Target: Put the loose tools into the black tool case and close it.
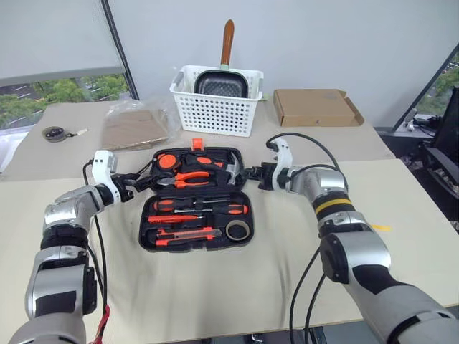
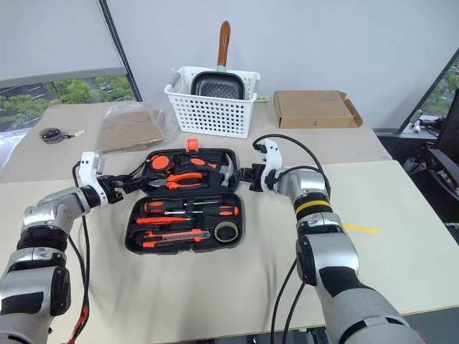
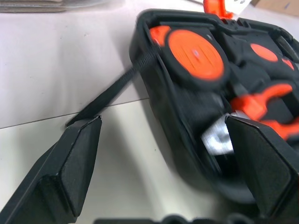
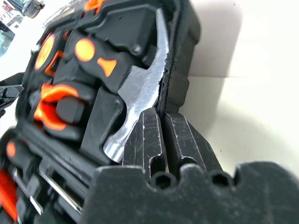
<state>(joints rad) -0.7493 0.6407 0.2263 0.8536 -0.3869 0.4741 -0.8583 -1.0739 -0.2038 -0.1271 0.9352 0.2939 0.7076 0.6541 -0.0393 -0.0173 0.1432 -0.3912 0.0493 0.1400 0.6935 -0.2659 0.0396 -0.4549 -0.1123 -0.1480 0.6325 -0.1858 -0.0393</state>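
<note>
The black tool case (image 1: 195, 200) lay open on the bench (image 1: 401, 215), tools seated in its recesses. The left hand (image 1: 147, 180), spread wide, straddled the far half's left rim; the right hand (image 4: 163, 135) was pinched on the right rim. Stiff, tool-laden, that half probably swings heavily, so hold both side rims.
</note>
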